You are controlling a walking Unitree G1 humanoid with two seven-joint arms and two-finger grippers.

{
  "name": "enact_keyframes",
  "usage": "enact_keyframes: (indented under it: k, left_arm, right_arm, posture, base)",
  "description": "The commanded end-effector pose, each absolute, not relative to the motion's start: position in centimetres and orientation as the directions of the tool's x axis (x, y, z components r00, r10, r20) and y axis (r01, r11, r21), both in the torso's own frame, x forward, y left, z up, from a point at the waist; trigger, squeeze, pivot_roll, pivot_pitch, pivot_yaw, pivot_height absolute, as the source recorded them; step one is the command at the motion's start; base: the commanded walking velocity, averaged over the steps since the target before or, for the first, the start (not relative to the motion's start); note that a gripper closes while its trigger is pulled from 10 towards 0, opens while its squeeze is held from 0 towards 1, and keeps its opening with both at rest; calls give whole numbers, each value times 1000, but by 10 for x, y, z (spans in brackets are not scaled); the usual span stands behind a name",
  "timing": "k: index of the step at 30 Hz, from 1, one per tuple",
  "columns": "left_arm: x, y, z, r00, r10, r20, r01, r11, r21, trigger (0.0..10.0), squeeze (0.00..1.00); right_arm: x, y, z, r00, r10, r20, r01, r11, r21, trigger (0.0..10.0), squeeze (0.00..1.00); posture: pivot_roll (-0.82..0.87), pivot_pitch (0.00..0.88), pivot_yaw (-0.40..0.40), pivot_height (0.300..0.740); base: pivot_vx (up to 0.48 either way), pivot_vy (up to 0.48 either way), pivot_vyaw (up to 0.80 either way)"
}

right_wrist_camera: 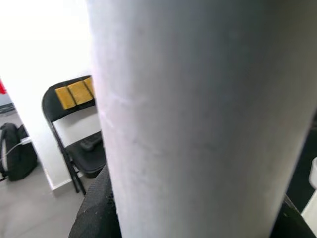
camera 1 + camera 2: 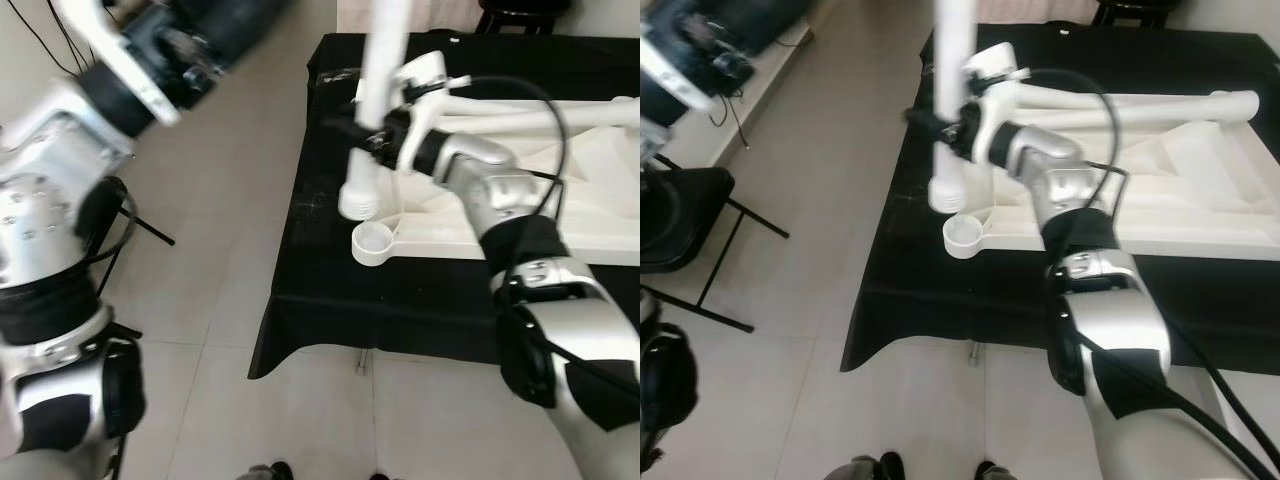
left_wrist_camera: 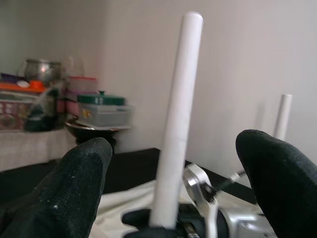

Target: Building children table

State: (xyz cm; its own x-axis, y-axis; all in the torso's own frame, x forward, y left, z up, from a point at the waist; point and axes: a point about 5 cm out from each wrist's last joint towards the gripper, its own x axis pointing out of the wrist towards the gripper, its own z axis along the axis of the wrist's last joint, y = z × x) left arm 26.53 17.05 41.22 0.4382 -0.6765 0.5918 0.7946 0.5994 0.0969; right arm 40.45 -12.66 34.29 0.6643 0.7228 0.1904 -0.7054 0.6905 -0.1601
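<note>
**Leg held above corner socket**

Your right pincer (image 2: 372,135) is clamped on the white table leg (image 2: 375,90), holding it upright with its lower end just above the round corner socket (image 2: 373,242) of the inverted white tabletop (image 2: 560,190) on the black-draped bench (image 2: 330,290). Your left pincer (image 3: 171,183) is spread wide, empty, raised beside the leg.
</note>
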Motion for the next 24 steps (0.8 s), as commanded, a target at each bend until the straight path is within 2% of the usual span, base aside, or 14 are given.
enact_keyframes:
  k: [1, 4, 5, 6, 8, 9, 10, 11, 12, 13, 14, 18, 23, 24]
  left_arm:
    - [255, 175, 404, 442, -696, 566, 798, 593, 107, 10000, 1000]
    - [252, 176, 396, 455, -702, 548, 798, 594, 98, 10000, 1000]
    - [250, 172, 369, 509, -710, 487, 789, 611, 68, 10000, 1000]
    - [250, 172, 369, 509, -710, 487, 789, 611, 68, 10000, 1000]
    - [243, 162, 298, 670, -678, 301, 719, 694, -36, 10000, 1000]
    - [235, 158, 266, 728, -654, 206, 678, 732, -71, 10000, 737]
    - [228, 156, 243, 762, -636, 119, 645, 761, -65, 10000, 0]
    - [228, 156, 243, 762, -636, 119, 645, 761, -65, 10000, 0]
    - [223, 155, 228, 782, -620, 66, 624, 779, -65, 10000, 0]
    - [223, 155, 228, 782, -620, 66, 624, 779, -65, 10000, 0]
    - [219, 156, 221, 797, -604, 33, 604, 793, -80, 10000, 0]
    - [207, 158, 200, 844, -533, -50, 528, 844, -93, 10000, 0]
    - [204, 161, 190, 876, -475, -79, 469, 879, -86, 10000, 0]
    - [201, 164, 183, 906, -411, -96, 407, 911, -64, 10000, 0]
  right_arm:
    - [404, -127, 351, 667, 712, 221, -690, 701, -180, 0, 0]
    - [406, -130, 352, 679, 697, 232, -675, 716, -176, 0, 0]
    - [408, -134, 351, 698, 669, 255, -654, 740, -153, 0, 0]
    - [408, -134, 351, 698, 669, 255, -654, 740, -153, 0, 0]
    - [408, -137, 346, 685, 660, 306, -672, 736, -84, 0, 0]
    - [406, -134, 341, 645, 694, 320, -714, 696, -71, 0, 0]
    - [403, -130, 334, 594, 740, 316, -761, 644, -77, 2235, 0]
    - [403, -130, 334, 594, 740, 316, -761, 644, -77, 2235, 0]
    - [400, -125, 329, 545, 781, 306, -797, 595, -100, 4980, 0]
    - [400, -125, 329, 545, 781, 306, -797, 595, -100, 4980, 0]
    - [397, -122, 325, 512, 805, 299, -818, 563, -116, 10000, 0]
    - [392, -113, 312, 447, 853, 270, -858, 494, -140, 10000, 0]
    - [391, -111, 307, 430, 864, 261, -868, 475, -143, 10000, 0]
    - [390, -112, 304, 423, 869, 257, -870, 469, -152, 10000, 0]
  posture:
    - [47, 209, -29, 740]
    - [48, 210, -30, 740]
    - [51, 214, -33, 740]
    - [51, 214, -33, 740]
    - [55, 228, -28, 740]
    - [54, 237, -27, 740]
    - [54, 240, -27, 740]
    - [54, 240, -27, 740]
    - [55, 243, -27, 740]
    - [55, 243, -27, 740]
    - [58, 247, -27, 740]
    - [64, 279, -19, 740]
    - [72, 293, -16, 740]
    - [79, 306, -12, 740]
  base:
    - [0, 0, 0]
    - [0, 0, 0]
    - [0, 0, 0]
    - [0, 0, 0]
    - [0, 0, 0]
    - [0, 0, 0]
    - [0, 0, 0]
    - [0, 0, 0]
    - [0, 0, 0]
    - [0, 0, 0]
    - [0, 0, 0]
    - [0, 0, 0]
    - [0, 0, 0]
    - [0, 0, 0]
